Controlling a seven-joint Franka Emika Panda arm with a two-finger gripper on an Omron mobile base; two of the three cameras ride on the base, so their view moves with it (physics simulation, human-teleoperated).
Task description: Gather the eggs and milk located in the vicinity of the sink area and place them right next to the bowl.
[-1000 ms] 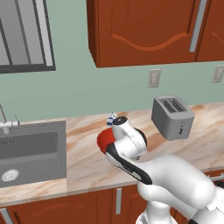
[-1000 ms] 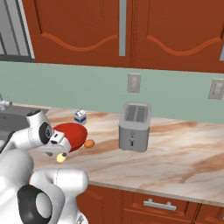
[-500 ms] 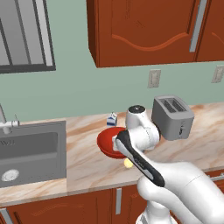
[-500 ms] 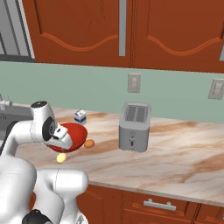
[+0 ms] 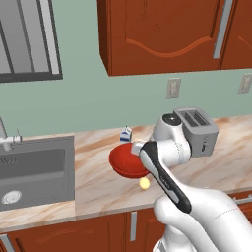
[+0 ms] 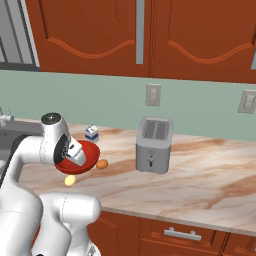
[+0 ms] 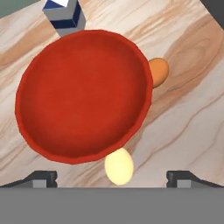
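Observation:
In the hand view the glossy red bowl [image 7: 83,94] lies right below my gripper [image 7: 112,177], which hangs open and empty above its near rim. Touching that rim is the pale yellow egg [image 7: 119,166]; the orange-brown egg [image 7: 158,71] rests against the bowl's right side. The white and blue milk [image 7: 65,15] carton stands just past the far rim. From the left base the bowl [image 5: 125,162], pale egg [image 5: 144,183] and milk [image 5: 126,134] show right of the sink [image 5: 34,167]. From the right base the hand [image 6: 75,152] covers part of the bowl [image 6: 87,159], beside the orange egg [image 6: 102,164].
A grey toaster [image 6: 154,145] stands on the marble counter right of the bowl, also seen as the toaster [image 5: 199,130] behind my arm. Brown cabinets hang above. The counter's front edge runs close below the pale egg.
My hand has lifted and swung right, from low at the bowl's front to above the bowl. The eggs, bowl and milk have stayed put. The jaws have stayed open.

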